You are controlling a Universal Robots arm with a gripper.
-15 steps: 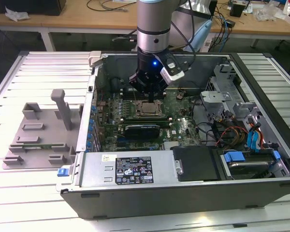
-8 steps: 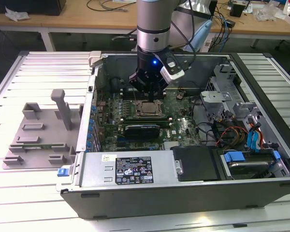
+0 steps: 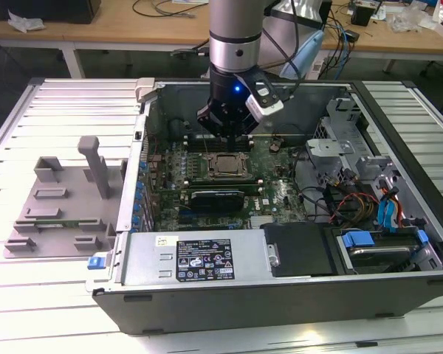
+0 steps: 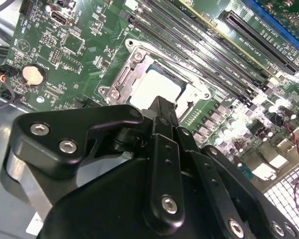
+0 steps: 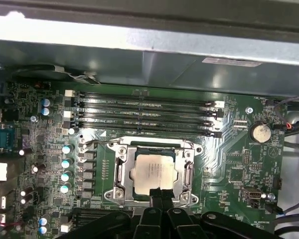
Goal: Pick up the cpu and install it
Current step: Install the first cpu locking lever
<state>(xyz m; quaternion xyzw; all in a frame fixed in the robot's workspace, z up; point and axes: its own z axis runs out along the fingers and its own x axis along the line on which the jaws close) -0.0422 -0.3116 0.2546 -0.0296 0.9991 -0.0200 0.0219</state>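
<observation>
One arm reaches down into an open case (image 3: 317, 295). The case lies on its side, so the board (image 3: 280, 193) inside faces up and can be reached from above. The gripper (image 3: 230, 135) is low inside the case, close to the far wall, and points straight down at the board.

The cpu (image 3: 229, 164) is not in the gripper. It lies flat in the socket (image 5: 120, 172) in the middle of the board, silver top up, with the metal frame all round it. In both wrist views its edges run even with the frame, so I think it sits square in its place.

The jaws are together, with nothing between them. In the first wrist view the tip is right over one edge of the cpu. I cannot tell if it touches the top or hangs just above it. I think the jaws are shut to make one thin tip that fits inside the frame and does not bump the long slots (image 5: 144, 112) beside the socket.

At the exterior view's left, right beside the case, sits a grey tray (image 3: 52, 210) with slots and pegs. I guess it keeps parts in set spots so the arm can find them.
</observation>
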